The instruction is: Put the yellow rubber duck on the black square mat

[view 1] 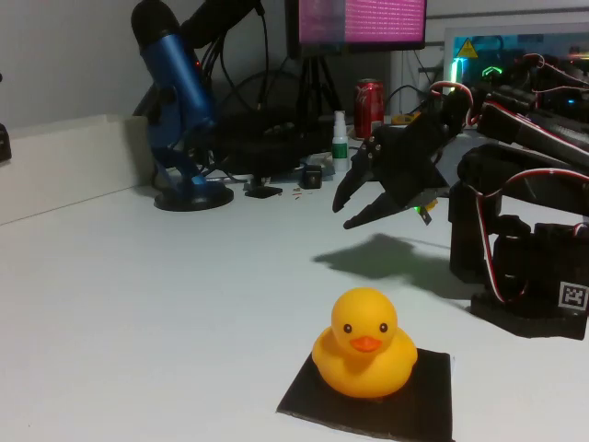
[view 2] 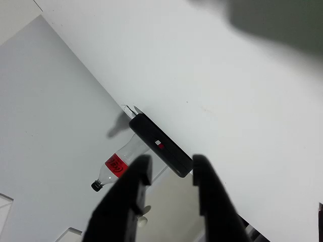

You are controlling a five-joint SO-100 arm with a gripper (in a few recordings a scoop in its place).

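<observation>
Broad matte white worktop [view 1: 138, 295] across most of the fixed view, smooth and bare through the left half

Black jointed arm [view 1: 515, 230] at right of the fixed view, blocky plastic segments with red and white wires looped along them; black-and-white square tag on its base at lower right

Glossy blue microphone [view 1: 179, 101] on a round dark base, upper left of the fixed view, rounded cylinder shape

Black gripper [view 1: 368, 204] at centre right of the fixed view, held above the worktop with tapered fingers spread apart and nothing between them, soft shadow beneath; in the wrist view the same gripper [view 2: 169, 171] at lower centre, two matte black fingers with a clear gap

Thin flat black square mat [view 1: 433, 391] at bottom centre of the fixed view, matte, corners sharp

Yellow rubber duck [view 1: 363, 345] sitting upright on the mat's middle, glossy and rounded, orange beak, black dot eyes, well apart from the gripper

Red can [view 1: 369, 106] at upper centre, cylindrical and shiny

Clear plastic bottle [view 2: 118, 166] with red label lying at lower left of the wrist view, beside a dark rectangular slab [view 2: 161, 146]
</observation>
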